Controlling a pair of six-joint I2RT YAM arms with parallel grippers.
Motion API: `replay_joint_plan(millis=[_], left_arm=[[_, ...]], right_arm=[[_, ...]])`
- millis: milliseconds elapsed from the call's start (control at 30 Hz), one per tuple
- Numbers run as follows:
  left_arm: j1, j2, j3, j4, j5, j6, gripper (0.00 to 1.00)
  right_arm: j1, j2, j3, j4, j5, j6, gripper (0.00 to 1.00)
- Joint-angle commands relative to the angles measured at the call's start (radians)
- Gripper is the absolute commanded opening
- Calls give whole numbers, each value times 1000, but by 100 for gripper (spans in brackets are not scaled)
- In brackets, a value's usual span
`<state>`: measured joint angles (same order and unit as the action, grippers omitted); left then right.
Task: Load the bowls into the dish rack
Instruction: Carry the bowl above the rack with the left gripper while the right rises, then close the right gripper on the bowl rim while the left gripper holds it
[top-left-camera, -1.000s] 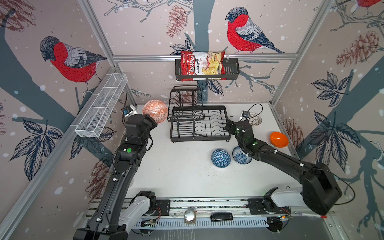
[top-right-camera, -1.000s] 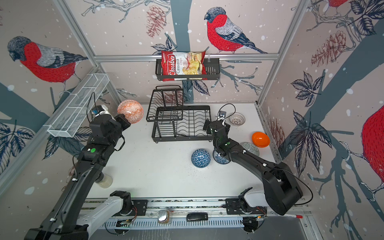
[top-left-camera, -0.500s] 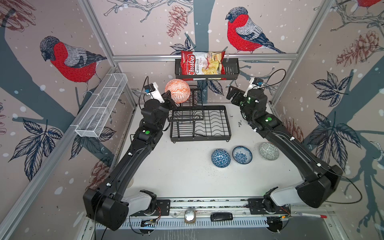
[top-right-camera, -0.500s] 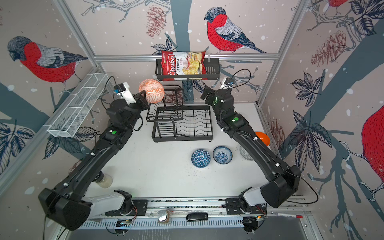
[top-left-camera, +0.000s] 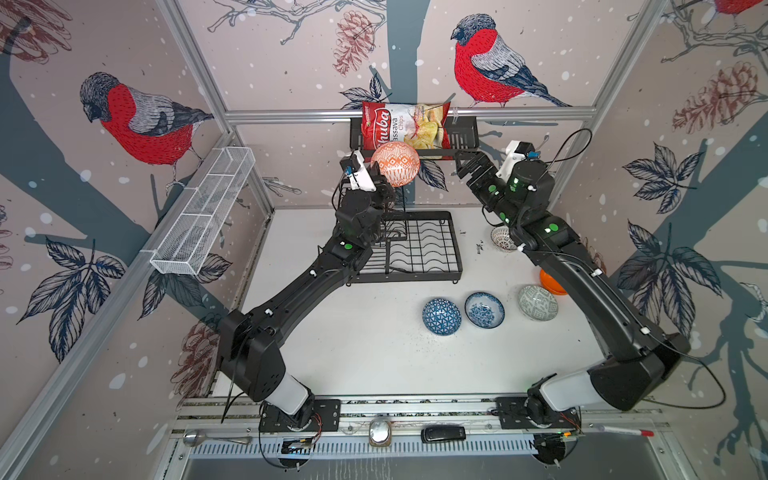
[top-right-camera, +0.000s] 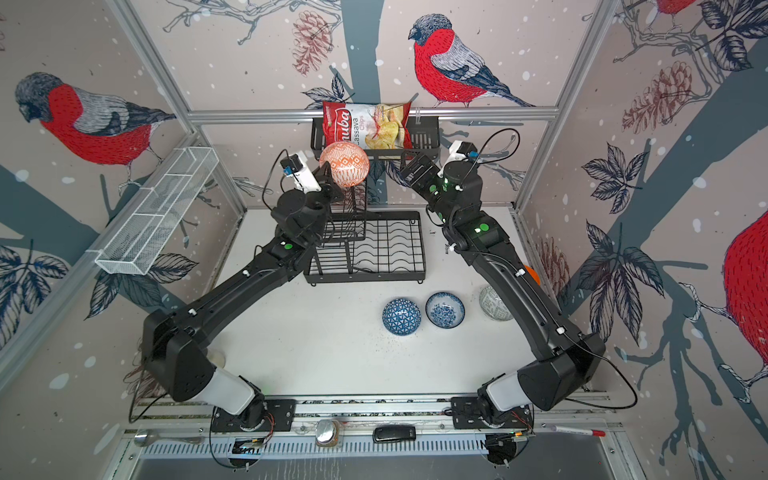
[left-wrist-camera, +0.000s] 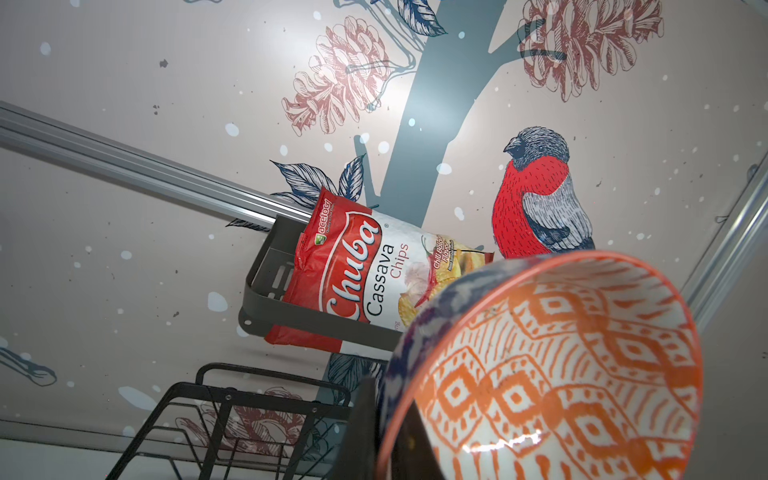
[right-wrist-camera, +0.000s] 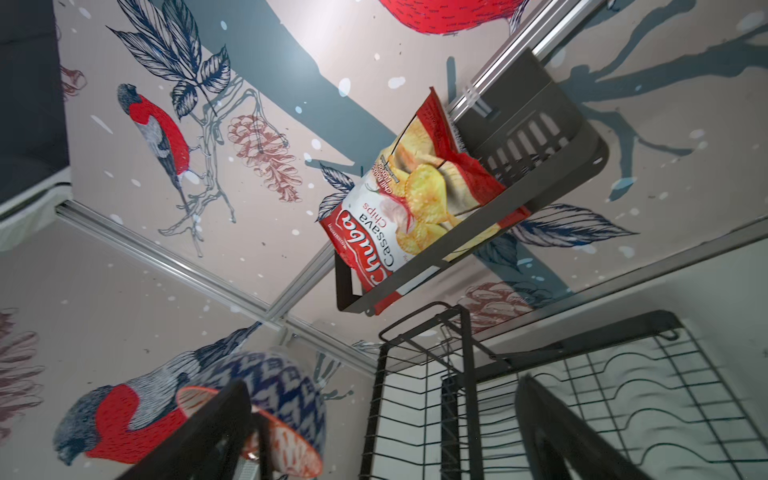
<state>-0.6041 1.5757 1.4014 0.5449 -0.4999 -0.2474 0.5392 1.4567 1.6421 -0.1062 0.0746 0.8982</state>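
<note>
Just below the left gripper (top-left-camera: 377, 173), the dish rack (top-left-camera: 419, 245) is standing bare. That gripper is clenching the rim of the orange-white bowl (top-left-camera: 395, 163), now carrying it higher and nearer the chips bag (top-left-camera: 405, 124) than half a second ago. Facing it, the right gripper (top-left-camera: 467, 164) is hanging spread and empty.

Well below both, the blue triangle bowl (top-left-camera: 441, 316), floral bowl (top-left-camera: 484, 309) and grey bowl (top-left-camera: 537, 302) are sitting on the white table (top-left-camera: 353, 345), inside bird-papered walls (top-left-camera: 291, 62).

A top view is showing the white lattice bowl (top-left-camera: 503, 240); only the wrist views are showing the held bowl's blue outside.
</note>
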Motion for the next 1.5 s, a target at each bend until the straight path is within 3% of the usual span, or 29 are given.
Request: replay_joint_plan(millis=[0, 233, 567, 800, 1167, 1367, 1467], left_arm=[[-27, 37, 22, 200, -68, 74, 0], [-84, 147, 107, 255, -130, 176, 0], [-133, 200, 104, 364, -182, 248, 0], [-165, 217, 79, 450, -184, 319, 0], [-192, 209, 25, 528, -196, 385, 0], [-195, 196, -11, 571, -201, 398, 0], [-196, 193, -25, 592, -204, 406, 0]], right_arm=[[22, -4, 5, 78, -70, 103, 100], [64, -16, -40, 199, -111, 258, 100], [86, 36, -40, 315, -128, 407, 99], [84, 106, -18, 387, -147, 493, 94], [54, 178, 26, 386, -162, 592, 79], [47, 199, 65, 357, -164, 599, 65], [51, 203, 68, 351, -163, 604, 50]])
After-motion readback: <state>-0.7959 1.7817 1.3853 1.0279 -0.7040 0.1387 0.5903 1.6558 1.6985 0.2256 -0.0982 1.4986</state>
